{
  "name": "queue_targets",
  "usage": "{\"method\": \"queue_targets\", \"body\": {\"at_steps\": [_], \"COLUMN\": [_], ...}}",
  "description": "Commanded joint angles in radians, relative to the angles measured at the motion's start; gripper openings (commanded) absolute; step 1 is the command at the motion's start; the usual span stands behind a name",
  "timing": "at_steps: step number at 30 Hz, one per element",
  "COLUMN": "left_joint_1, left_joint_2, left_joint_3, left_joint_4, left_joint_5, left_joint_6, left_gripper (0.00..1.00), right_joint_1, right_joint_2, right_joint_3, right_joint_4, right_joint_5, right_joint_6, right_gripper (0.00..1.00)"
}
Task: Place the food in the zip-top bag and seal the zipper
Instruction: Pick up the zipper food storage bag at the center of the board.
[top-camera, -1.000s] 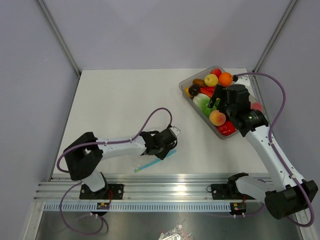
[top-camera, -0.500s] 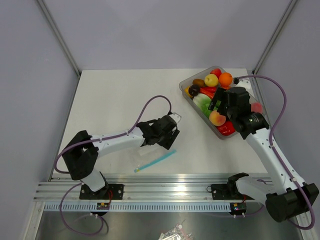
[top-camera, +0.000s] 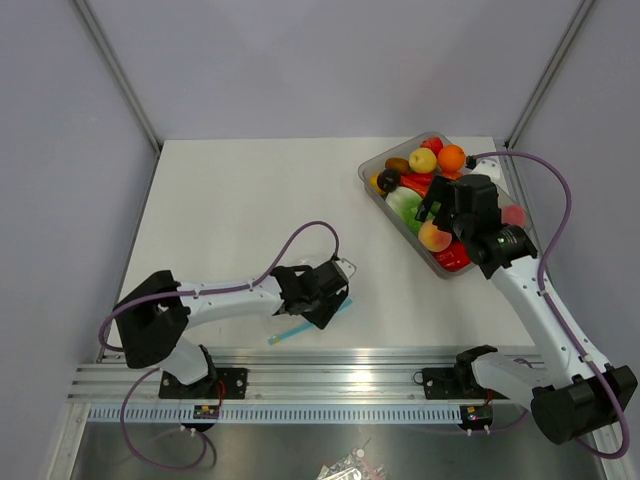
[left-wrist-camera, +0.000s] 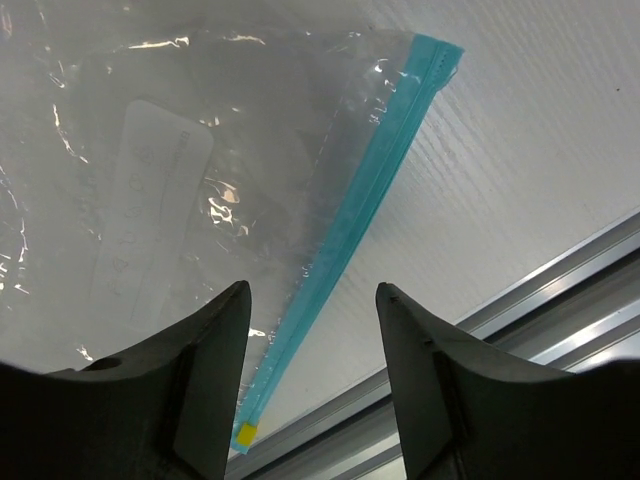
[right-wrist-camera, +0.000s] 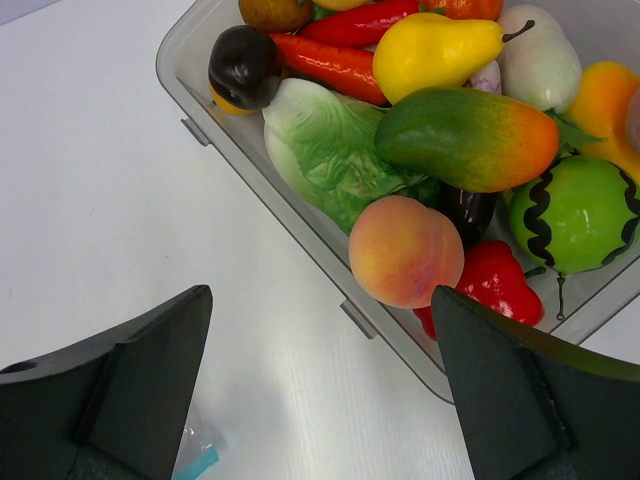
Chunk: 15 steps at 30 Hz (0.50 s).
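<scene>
Left gripper (left-wrist-camera: 312, 300) is being held low, fingers spread, over the flat bag (left-wrist-camera: 200, 170), while the right gripper (right-wrist-camera: 320, 300) is being held wide open above the tray (right-wrist-camera: 250, 195) packed with fruit (right-wrist-camera: 470, 135).

No text, brand or number can be read anywhere. The only printed-looking surface is a whitish panel (left-wrist-camera: 150, 200) on the clear zip-top bag (left-wrist-camera: 300, 120), seen in the left wrist view. Its faint marks are too blurred to make out.
</scene>
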Motion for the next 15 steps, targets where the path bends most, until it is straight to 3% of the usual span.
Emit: {"method": "queue_targets", "body": {"at_steps": [1, 13, 15], "left_joint_1": [0.004, 0.004, 0.004], "left_joint_2": [0.016, 0.082, 0.085], "left_joint_3": [-0.013, 0.000, 0.007], "left_joint_4": [0.053, 0.062, 0.064], "left_joint_5": [-0.032, -0.063, -0.066], "left_joint_6": [-0.011, 0.003, 0.003], "left_gripper": [0.54, 0.43, 0.34], "right_joint_1": [0.010, 0.009, 0.010], "right_joint_2": [-0.001, 0.004, 0.005], "right_joint_3": [0.008, 0.010, 0.010], "right_joint_4": [0.028, 0.034, 0.034], "right_joint_5": [-0.009, -0.007, -0.010], "right_joint_6": [0.011, 0.014, 0.014], "right_gripper": [0.99, 0.99, 0.99]}}
